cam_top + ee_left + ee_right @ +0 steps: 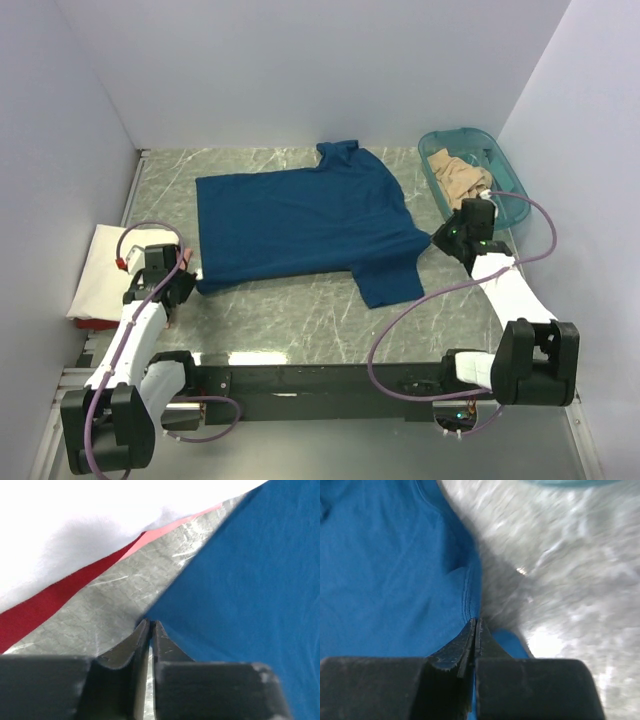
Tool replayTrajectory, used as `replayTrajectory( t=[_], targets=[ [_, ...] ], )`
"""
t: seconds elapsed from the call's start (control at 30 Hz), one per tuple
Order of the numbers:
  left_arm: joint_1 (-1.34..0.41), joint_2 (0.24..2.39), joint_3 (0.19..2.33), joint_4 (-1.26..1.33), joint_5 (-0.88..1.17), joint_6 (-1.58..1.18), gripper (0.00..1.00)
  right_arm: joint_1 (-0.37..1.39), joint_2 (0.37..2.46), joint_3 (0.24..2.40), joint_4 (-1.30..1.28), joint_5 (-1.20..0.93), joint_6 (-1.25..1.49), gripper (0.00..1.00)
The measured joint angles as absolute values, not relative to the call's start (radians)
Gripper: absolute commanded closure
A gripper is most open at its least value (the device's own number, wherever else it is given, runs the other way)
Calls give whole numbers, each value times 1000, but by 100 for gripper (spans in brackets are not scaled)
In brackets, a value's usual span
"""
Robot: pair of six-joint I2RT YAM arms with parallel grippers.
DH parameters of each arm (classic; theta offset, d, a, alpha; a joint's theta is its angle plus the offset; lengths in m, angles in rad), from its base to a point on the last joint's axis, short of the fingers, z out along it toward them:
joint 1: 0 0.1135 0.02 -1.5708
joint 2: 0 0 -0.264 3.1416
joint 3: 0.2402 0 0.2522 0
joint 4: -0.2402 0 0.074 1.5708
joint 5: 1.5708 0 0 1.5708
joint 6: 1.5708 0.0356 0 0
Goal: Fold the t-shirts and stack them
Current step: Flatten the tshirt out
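Where pale walls [300,70] enclose it | marbled grey table [285,312] | blue t-shirt [300,215] spread

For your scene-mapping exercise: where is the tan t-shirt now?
In the top view the tan t-shirt lies crumpled in the teal tub, far right of the table, beyond the right gripper.

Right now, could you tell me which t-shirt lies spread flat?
The blue t-shirt, mid-table. The white one is folded at the left edge; the beige one is bunched in the teal tub.
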State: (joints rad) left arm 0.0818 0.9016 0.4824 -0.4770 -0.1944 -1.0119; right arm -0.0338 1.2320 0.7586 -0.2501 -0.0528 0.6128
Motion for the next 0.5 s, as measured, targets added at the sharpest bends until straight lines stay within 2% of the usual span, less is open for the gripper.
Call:
replayTrajectory(
  t=[0.03, 0.13, 0.3, 0.5],
  targets=[
    [82, 907, 482, -477, -192, -1013, 74, -47, 1223, 762, -257, -53, 606, 100],
    [82, 909, 479, -475, -184, -1018, 64, -66, 1222, 765, -271, -53, 592, 100],
    [82, 895, 452, -476, -172, -1034, 59, -65, 1235, 765, -282, -76, 582, 100],
    [39, 847, 408, -477, -170, -1071, 59, -65, 1235, 765, -282, -94, 581, 100]
  ],
)
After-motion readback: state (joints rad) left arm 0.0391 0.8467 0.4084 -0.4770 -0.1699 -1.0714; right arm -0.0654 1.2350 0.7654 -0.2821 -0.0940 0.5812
